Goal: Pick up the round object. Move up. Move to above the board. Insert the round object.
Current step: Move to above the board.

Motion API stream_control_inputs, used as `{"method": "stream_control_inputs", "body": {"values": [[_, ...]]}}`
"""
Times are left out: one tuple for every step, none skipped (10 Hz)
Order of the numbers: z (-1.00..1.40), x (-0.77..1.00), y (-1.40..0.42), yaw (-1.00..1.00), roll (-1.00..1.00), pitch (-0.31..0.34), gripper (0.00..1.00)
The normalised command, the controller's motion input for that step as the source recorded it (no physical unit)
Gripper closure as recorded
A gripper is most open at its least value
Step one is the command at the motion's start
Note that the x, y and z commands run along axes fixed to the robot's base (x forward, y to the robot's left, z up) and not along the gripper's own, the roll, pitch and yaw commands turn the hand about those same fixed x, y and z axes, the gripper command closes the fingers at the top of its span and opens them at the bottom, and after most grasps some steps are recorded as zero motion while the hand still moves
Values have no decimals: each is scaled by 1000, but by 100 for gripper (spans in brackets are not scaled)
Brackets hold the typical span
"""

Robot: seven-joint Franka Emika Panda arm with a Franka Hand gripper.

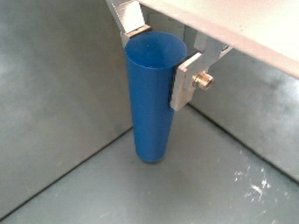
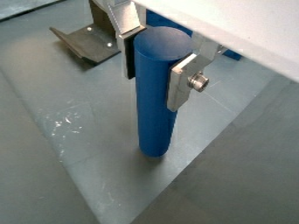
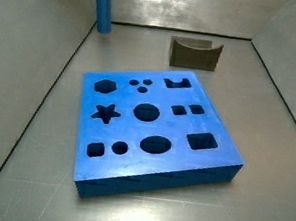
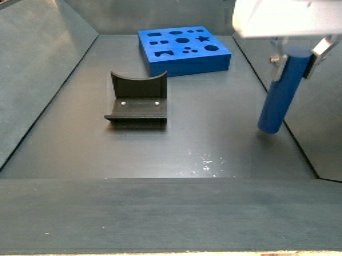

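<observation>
Wrist views first: gripper (image 1: 162, 54) is keeping its silver fingers (image 1: 187, 83) closed on the upper part of the round object (image 1: 153, 105), a blue peg standing upright, its foot at or just above the grey floor (image 1: 70, 87); contact there is hard to judge. Grip is sitting high, so a long free length is hanging below; any slip or bump is likely tilting it in the jaws. Floor seams are running close by the foot. In a wrist view the fixture (image 2: 84, 40) is standing near, behind the peg (image 2: 156, 96).

Side views: peg (image 3: 103, 3) is showing in a far corner, close to the pen walls, well apart from the board (image 3: 148, 133). Gripper (image 4: 299, 60) is holding the peg (image 4: 285, 95) beside the right wall (image 4: 329, 130); little room is remaining on that side. Fixture (image 4: 136, 100) is lying between peg and board (image 4: 185, 50), off the straight line. Lifting too low is risking a strike on the board's edge; the round hole (image 3: 147, 112) is leaving small margin for a tilted peg.
</observation>
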Motion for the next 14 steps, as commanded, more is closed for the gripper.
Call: {"method": "stream_control_inputs", "body": {"values": [[1000, -41, 100, 27, 96, 82, 100], [1000, -43, 93, 25, 85, 60, 100], [1000, -43, 86, 21, 86, 57, 100], [1000, -42, 80, 24, 81, 54, 100], [1000, -41, 77, 24, 77, 57, 100], [1000, -39, 72, 23, 73, 62, 100], [1000, -38, 68, 22, 72, 63, 100], [1000, -39, 61, 22, 68, 62, 100], [1000, -37, 52, 20, 65, 61, 100], [1000, -34, 45, 16, 64, 61, 100], [1000, -32, 35, 12, 62, 66, 100], [928, -22, 23, 9, 59, 69, 100], [783, -13, 12, 8, 55, 75, 100], [686, -9, 8, 7, 54, 76, 100]]}}
